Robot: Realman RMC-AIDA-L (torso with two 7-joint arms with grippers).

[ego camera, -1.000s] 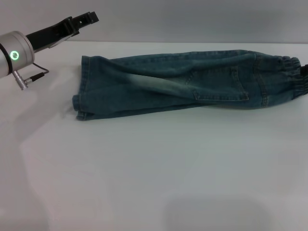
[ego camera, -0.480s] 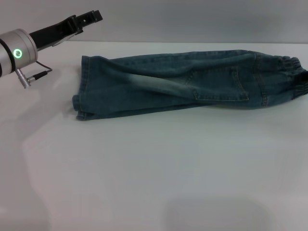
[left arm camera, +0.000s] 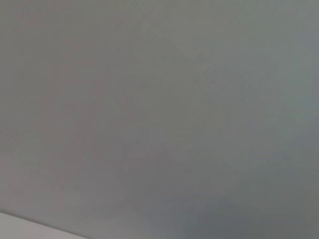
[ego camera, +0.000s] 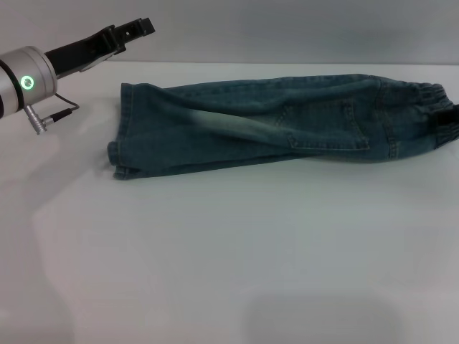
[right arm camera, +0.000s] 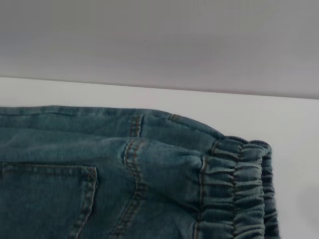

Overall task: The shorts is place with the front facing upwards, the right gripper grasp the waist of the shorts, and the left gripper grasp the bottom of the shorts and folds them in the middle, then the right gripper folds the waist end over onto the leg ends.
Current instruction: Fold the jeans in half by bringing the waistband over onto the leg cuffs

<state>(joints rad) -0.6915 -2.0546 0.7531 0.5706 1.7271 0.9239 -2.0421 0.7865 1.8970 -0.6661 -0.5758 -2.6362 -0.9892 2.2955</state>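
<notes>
Folded shorts [ego camera: 280,125] lie on the bench [ego camera: 229,251], no writing readable. Left claw [ego camera: 136,27] hovers beyond their leg end; I cannot tell its state. Right claw just in view by the waistband.

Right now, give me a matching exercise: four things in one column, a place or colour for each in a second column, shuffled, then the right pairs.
Things:
1. left gripper
2. shorts
3. waistband
4. ring light

Places and colours:
A. green
B. at the head view's right edge
C. raised over the table's far left corner, clear of the denim
D. blue denim, folded lengthwise, flat on the table

Pairs: 1-C, 2-D, 3-B, 4-A
</notes>
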